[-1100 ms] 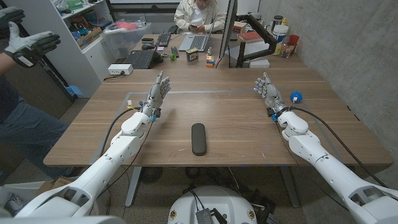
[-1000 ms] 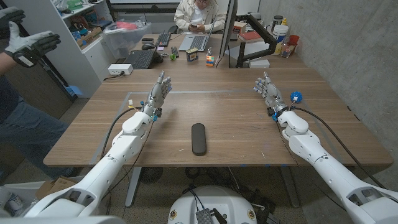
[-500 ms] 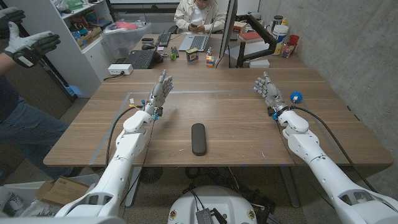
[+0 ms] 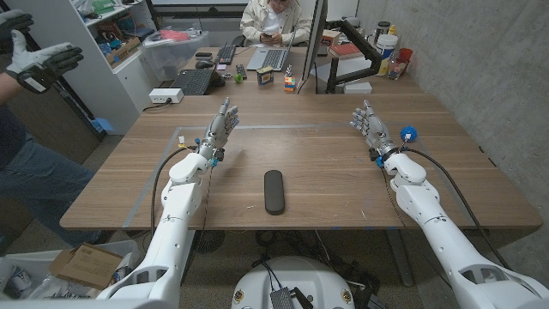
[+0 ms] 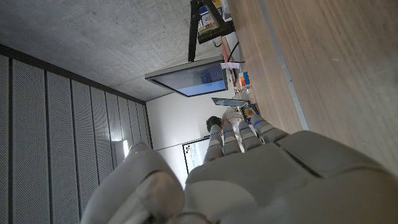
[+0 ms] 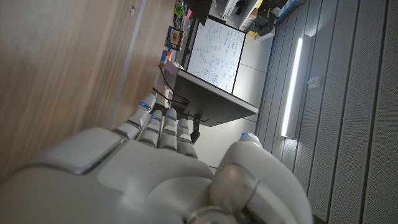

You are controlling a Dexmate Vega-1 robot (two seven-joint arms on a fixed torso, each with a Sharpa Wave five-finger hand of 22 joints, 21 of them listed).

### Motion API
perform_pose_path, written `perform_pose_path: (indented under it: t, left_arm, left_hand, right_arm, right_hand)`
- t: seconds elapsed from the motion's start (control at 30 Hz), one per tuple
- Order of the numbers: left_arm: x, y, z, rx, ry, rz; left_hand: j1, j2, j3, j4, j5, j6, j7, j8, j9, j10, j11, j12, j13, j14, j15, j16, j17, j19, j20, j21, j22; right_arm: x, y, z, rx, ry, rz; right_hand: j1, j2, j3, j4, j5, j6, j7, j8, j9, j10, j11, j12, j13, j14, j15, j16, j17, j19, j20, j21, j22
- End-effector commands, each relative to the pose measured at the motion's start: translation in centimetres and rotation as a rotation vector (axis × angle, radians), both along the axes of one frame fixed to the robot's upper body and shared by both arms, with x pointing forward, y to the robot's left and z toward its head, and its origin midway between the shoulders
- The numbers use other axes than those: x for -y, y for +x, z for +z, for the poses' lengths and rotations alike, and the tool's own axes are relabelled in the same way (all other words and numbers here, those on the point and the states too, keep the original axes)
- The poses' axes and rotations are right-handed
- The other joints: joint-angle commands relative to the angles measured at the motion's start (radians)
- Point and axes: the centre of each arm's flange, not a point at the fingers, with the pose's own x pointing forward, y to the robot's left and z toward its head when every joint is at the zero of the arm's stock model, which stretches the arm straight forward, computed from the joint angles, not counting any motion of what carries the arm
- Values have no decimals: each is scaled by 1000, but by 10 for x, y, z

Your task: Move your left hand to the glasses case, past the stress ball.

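The left hand (image 4: 219,127) stands over the far left part of the wooden bench (image 4: 326,163), its fingers (image 4: 225,112) stretched out side by side and pointing away from the robot, holding nothing. In the left wrist view the palm side of that hand (image 5: 261,180) shows, with the fingers (image 5: 239,134) reaching out straight and close together along the bench top (image 5: 336,68); nothing sits between them.

The glasses case (image 4: 273,190), a dark, rounded oblong, lies on the bench well short of those fingertips, nearer the robot and off toward the right-hand side of them, roughly midway between the two arms. It lies lengthwise, pointing away from the robot, and is apart from both hands.

The right hand (image 4: 370,127) stands over the far right part of the bench, its fingers (image 4: 364,114) likewise extended and empty. The right wrist view shows the palm side of this hand (image 6: 155,174) with the fingers (image 6: 158,127) straight and together. A small blue spiky ball (image 4: 407,134) rests on the bench just beside this hand, on its outer side, near the wrist; whether it touches the hand cannot be told. It lies far across the bench from the left fingers.

Beyond both sets of fingertips, past the bench's far edge, a person (image 4: 274,19) sits at a laptop (image 4: 271,58) on a second desk. At the left edge another person's gloved hand (image 4: 39,62) is raised.
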Motion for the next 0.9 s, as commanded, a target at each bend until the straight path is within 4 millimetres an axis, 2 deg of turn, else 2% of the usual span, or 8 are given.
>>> perform_pose_path:
  t: [0.03,0.9]
  left_arm:
    - [-1,-3,-4,-10,14,0]
    - [3,-9,-10,-11,72,1]
  left_hand:
    - [14,3,-7,3,0,7,-1,2,6,7,5,2,5,-4,5,3,2,-9,8,-3,2]
    - [22,8,-10,1,-3,5,-4,-2,6,1,4,0,5,-7,5,3,2,-14,18,-7,2]
  right_arm:
    - [0,0,-1,0,5,0]
    - [-3,-3,-2,6,8,-1]
  right_hand:
    - [7,0,-3,5,1,6,0,7,1,9,0,3,2,8,1,5,1,8,-1,-5,6]
    - [6,1,-6,4,0,8,-6,8,1,10,-1,2,2,9,0,4,1,11,0,-18,6]
